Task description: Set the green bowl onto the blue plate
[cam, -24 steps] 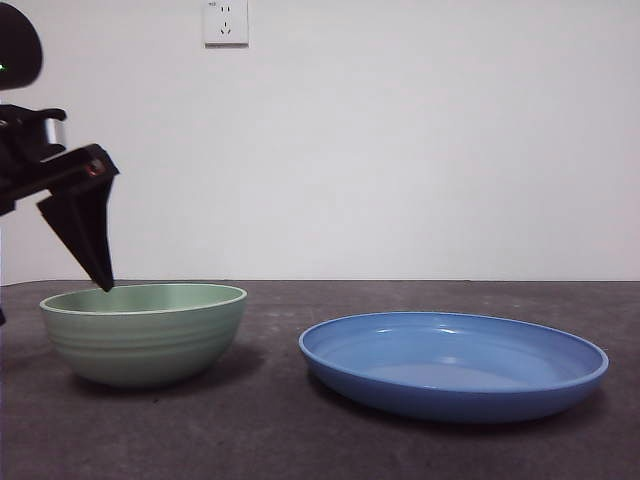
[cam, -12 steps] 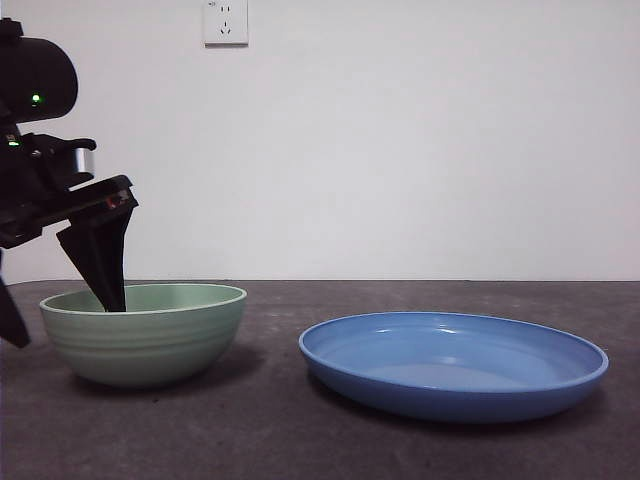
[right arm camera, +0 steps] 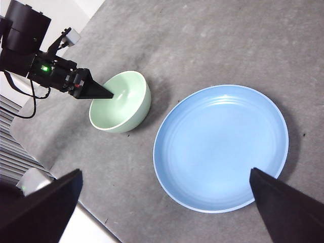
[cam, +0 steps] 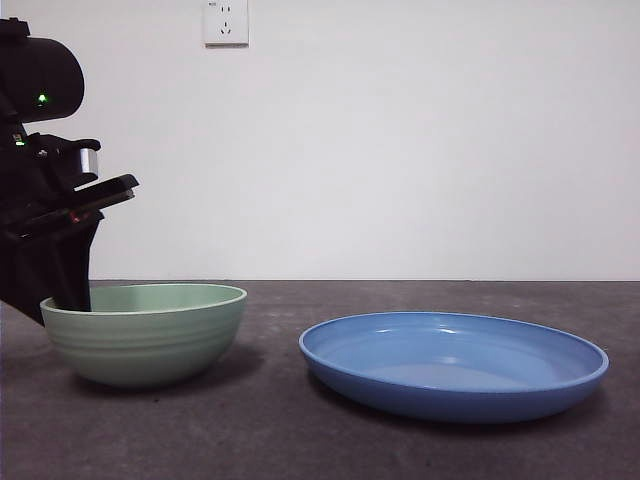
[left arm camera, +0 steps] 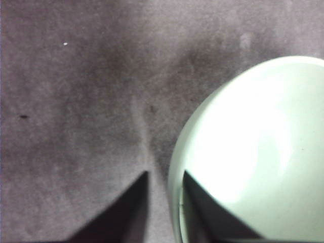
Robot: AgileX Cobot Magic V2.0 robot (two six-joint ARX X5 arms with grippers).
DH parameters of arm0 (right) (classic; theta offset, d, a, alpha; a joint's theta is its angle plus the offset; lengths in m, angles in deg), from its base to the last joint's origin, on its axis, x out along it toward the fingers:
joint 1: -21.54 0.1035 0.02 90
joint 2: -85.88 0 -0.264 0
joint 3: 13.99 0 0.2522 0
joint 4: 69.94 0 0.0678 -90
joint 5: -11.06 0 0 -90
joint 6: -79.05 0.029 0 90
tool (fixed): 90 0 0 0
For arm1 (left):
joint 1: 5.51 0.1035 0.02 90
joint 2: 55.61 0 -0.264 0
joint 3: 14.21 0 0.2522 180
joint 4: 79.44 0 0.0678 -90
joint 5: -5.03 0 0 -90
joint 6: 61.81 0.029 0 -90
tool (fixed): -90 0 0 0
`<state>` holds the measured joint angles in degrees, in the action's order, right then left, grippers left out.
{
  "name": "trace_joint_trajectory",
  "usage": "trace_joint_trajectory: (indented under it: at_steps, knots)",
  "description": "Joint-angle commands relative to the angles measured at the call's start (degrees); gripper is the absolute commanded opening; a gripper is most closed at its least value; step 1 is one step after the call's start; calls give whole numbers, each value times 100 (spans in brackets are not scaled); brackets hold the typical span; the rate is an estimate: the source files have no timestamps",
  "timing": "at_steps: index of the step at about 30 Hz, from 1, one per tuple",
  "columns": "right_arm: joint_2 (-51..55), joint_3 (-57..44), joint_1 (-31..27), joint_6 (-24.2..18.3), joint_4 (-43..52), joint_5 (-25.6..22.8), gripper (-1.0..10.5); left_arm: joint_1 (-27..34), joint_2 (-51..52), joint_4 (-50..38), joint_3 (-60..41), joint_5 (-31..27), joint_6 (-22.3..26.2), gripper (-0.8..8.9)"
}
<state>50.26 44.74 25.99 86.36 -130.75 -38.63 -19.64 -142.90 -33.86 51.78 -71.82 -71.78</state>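
Setting: dark grey table (cam: 300, 440), white wall with a socket (cam: 225, 21) behind.
Bowl: green bowl (cam: 145, 332) on the table, well apart from the blue plate (cam: 455, 363), not yet lifted.
Left gripper (left arm camera: 164, 177): lower than a second ago, now straddling the bowl's rim, one jaw inside, one outside; parted, no squeeze visible.
Right gripper (right arm camera: 162, 202): spread wide, high over the plate, waiting.
Meaning: approach done; closing on the rim looks next.
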Motion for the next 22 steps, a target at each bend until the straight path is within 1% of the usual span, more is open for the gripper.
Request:
trace_joint_trajectory:
  at_steps: [1,7,12,17,22]
  knots:
    - [-22,68,9,-9,68,15,588,-15,-105,-13,120,-31,-13,15]
    - [-22,68,9,-9,68,17,588,-20,-105,98,334,-31,-11,15]
    - [-22,68,9,-9,70,17,588,-175,-105,540,802,-31,13,15]
    - [-22,68,9,-9,72,15,588,-448,-221,1047,1504,-33,-4,15]
    - [-22,68,9,-9,70,15,588,-859,-667,1534,2415,-37,-61,15]
